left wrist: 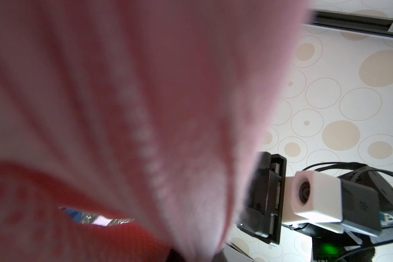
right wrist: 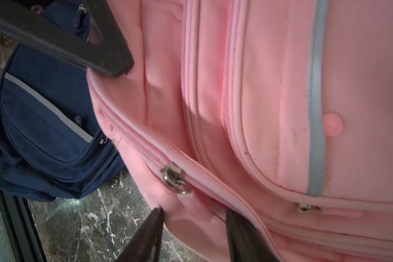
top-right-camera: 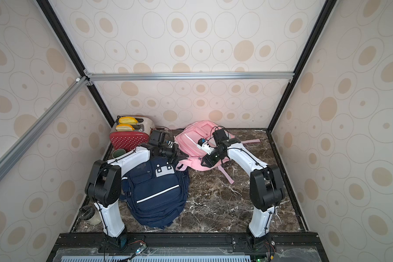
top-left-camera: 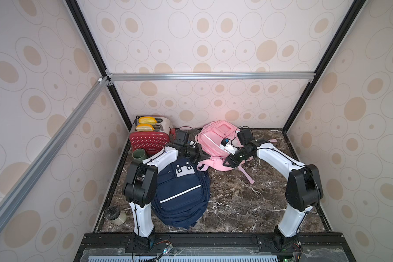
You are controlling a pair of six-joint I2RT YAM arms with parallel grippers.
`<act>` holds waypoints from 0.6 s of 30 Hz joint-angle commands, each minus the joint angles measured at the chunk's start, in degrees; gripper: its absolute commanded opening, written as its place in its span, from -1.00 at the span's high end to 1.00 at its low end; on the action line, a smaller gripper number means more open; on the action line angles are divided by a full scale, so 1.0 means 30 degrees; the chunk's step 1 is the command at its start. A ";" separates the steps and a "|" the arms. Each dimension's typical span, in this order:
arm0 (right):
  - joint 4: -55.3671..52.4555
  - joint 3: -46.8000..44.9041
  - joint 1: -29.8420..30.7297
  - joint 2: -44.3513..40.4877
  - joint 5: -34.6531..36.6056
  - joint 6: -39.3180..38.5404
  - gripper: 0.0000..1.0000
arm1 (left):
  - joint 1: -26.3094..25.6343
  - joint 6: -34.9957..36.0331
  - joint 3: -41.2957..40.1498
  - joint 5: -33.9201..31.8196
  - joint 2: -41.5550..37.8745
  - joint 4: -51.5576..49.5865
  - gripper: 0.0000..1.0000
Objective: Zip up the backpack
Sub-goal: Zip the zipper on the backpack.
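Pink backpack (top-left-camera: 216, 141) lies flat at 12 o'clock on the marble tabletop (top-left-camera: 247, 204), front pocket up. One strap (top-left-camera: 247, 174) trails toward 5 o'clock. Navy backpack (top-left-camera: 179, 192) lies at 8 o'clock, just beside it.

Left claw (top-left-camera: 203, 156): clenched, tips at the pink backpack's 8 o'clock corner. Its wrist view is filled with blurred pink fabric; cannot tell whether any fabric is pinched.

Right claw (right wrist: 194, 223): released, jaws apart, at the bag's 5 o'clock edge, straddling a pink pull tab (right wrist: 192, 209). Metal zipper slider (right wrist: 174, 179) sits just beyond the tab. Zip teeth run closed from the slider toward the left claw's finger.

Red toaster (top-left-camera: 149, 138) stands at 10 o'clock with a green cup (top-left-camera: 139, 154) just beside it. A jar (top-left-camera: 116, 215) stands at the 7 o'clock corner.
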 commanded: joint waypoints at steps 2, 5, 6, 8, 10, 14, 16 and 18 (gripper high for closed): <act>0.0246 0.1779 -0.0169 0.0981 -0.1197 -0.0062 0.13 | -0.0219 0.0706 0.0394 0.1286 -0.1262 0.0365 1.00; -0.0079 0.1985 -0.0161 0.1141 -0.1914 -0.0083 0.38 | -0.0205 0.0687 0.0269 0.1221 -0.1341 0.0453 1.00; -0.0193 0.1964 -0.0151 0.1168 -0.2103 -0.0175 0.46 | -0.0207 0.0652 0.0230 0.1201 -0.1342 0.0458 1.00; -0.0855 0.2028 -0.0153 0.1270 -0.2473 -0.0382 0.62 | -0.0231 0.0594 0.0131 0.1191 -0.1340 0.0595 1.00; -0.1469 0.1945 -0.0169 0.1268 -0.2802 -0.0507 0.79 | -0.0221 0.0476 0.0046 0.1192 -0.1277 0.0771 1.00; -0.2421 0.1497 -0.0135 0.1046 -0.3432 -0.0634 1.00 | -0.0226 0.0301 0.0065 0.1221 -0.1115 0.0977 1.00; -0.2706 0.1180 -0.0183 0.0857 -0.3559 -0.0651 1.00 | -0.0204 0.0283 0.0144 0.1223 -0.1050 0.1011 1.00; -0.3046 0.1028 -0.0166 0.0778 -0.3554 -0.0631 1.00 | -0.0214 0.0254 0.0203 0.1199 -0.0937 0.1010 1.00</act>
